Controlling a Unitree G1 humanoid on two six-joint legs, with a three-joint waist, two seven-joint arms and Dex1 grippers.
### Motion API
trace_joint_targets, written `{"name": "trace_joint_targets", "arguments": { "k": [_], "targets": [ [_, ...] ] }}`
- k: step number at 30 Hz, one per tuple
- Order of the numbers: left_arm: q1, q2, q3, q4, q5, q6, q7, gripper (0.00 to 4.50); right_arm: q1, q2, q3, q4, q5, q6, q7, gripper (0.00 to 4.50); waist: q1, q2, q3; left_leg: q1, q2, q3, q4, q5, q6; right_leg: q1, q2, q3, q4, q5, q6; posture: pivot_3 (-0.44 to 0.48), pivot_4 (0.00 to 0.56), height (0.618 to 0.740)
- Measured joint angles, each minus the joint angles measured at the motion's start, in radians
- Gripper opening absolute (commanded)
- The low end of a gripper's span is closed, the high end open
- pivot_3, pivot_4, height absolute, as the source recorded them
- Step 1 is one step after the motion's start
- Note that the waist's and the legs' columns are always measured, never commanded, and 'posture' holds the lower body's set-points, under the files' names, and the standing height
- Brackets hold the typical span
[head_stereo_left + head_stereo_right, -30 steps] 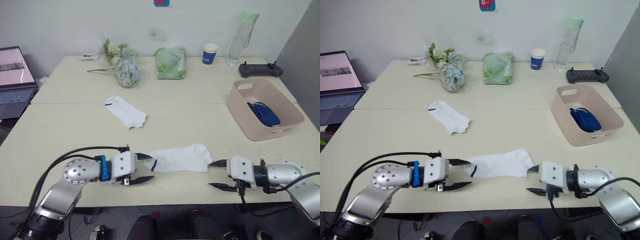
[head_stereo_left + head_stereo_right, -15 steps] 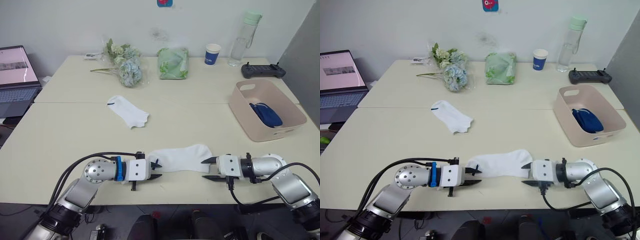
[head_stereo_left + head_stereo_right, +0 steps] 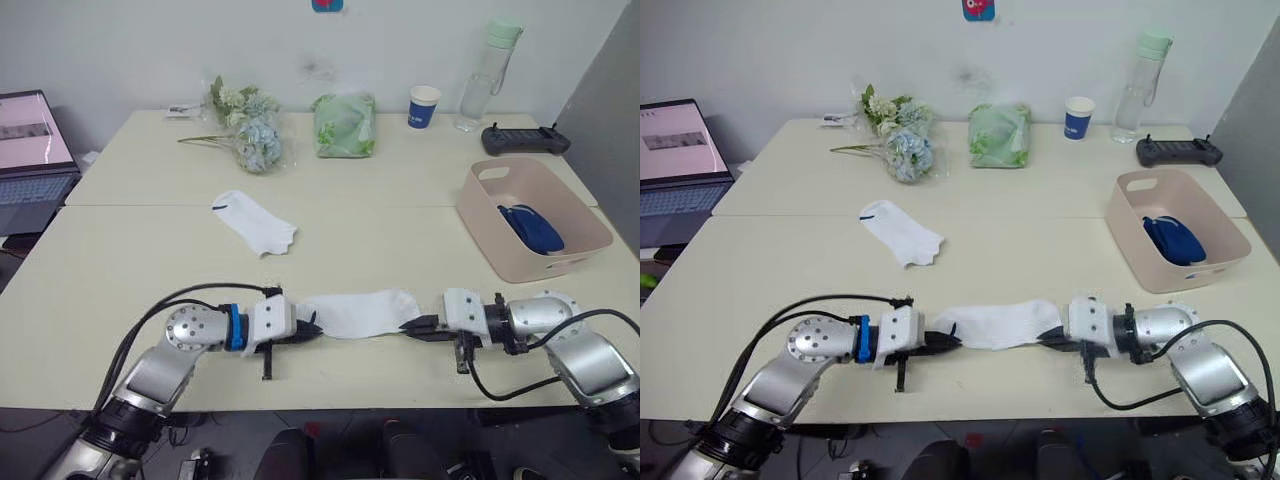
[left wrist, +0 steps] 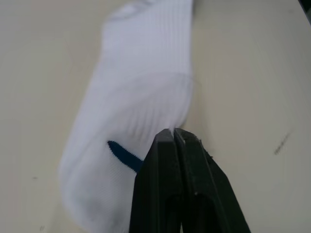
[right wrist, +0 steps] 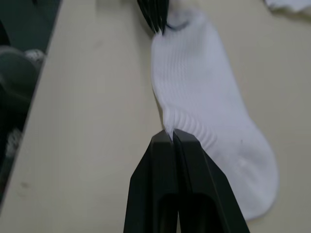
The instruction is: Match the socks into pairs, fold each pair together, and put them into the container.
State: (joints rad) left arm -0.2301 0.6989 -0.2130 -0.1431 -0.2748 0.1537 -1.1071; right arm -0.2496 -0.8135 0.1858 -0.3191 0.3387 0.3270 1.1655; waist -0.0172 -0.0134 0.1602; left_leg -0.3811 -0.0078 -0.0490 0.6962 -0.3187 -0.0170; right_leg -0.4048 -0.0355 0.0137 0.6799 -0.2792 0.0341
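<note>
At the near edge of the desk [image 3: 120, 260], my left end effector [image 3: 312, 329] and right end effector [image 3: 410, 328] sit at opposite ends of one white sock [image 3: 360, 312], which lies flat between them. The second white sock [image 3: 255, 222] rests well apart, farther back. The pink container [image 3: 495, 232] stands to my right with navy socks [image 3: 528, 226] inside.

Over to the left wrist view: my fingers [image 4: 170, 160] are pressed together on the sock's [image 4: 141, 97] edge, beside its small blue mark [image 4: 124, 156]. The bite looks thin.

Right wrist view now: fingers [image 5: 167, 160] together here too, pinching the ribbed rim of the sock [image 5: 204, 102], with the other end effector [image 5: 154, 14] at the far end.

The risk, as I judge it: both grips catch only a sliver of soft knit, so a lift or pull could slip one end free, and the sock would droop or bunch instead of moving flat toward its partner.
</note>
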Motion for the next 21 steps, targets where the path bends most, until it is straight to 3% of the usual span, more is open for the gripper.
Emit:
{"name": "trace_joint_targets", "arguments": {
  "k": [4, 8, 13, 21],
  "targets": [
    [-0.101, 0.044, 0.102, -0.054, -0.195, 0.269, -0.024, 0.00, -0.075, -0.027, -0.104, -0.054, 0.214, 0.263, -0.003, 0.03, 0.000, 0.000, 0.000, 0.001, 0.000, -0.001, 0.000, 0.000, 0.000, 0.001, 0.000, -0.001, -0.001, 0.000, 0.000, 0.000, 0.150, 0.740],
    [-0.208, 0.027, 0.137, 0.005, -0.250, 0.404, -0.005, 0.00, -0.136, -0.005, -0.141, -0.001, 0.272, 0.367, -0.047, 0.03, -0.001, 0.000, 0.000, 0.000, -0.001, 0.000, 0.000, 0.000, 0.000, 0.000, 0.001, -0.001, -0.001, 0.000, 0.000, 0.000, 0.150, 0.740],
    [-0.150, 0.121, 0.102, -0.092, -0.264, 0.448, -0.106, 0.00, -0.110, -0.079, -0.130, -0.049, 0.293, 0.414, 0.001, 0.03, -0.007, 0.000, 0.000, -0.002, 0.000, 0.000, -0.002, 0.000, 0.000, -0.002, 0.000, 0.000, -0.003, 0.000, 0.001, 0.000, 0.150, 0.740],
    [-0.064, 0.243, 0.139, -0.290, -0.385, 0.546, -0.183, 0.00, -0.079, -0.166, -0.168, -0.229, 0.496, 0.567, 0.041, 0.03, -0.007, 0.000, 0.000, 0.000, 0.000, -0.001, -0.001, 0.000, 0.001, 0.000, 0.000, -0.001, -0.001, 0.000, 0.000, 0.000, 0.150, 0.740]
  ]
}}
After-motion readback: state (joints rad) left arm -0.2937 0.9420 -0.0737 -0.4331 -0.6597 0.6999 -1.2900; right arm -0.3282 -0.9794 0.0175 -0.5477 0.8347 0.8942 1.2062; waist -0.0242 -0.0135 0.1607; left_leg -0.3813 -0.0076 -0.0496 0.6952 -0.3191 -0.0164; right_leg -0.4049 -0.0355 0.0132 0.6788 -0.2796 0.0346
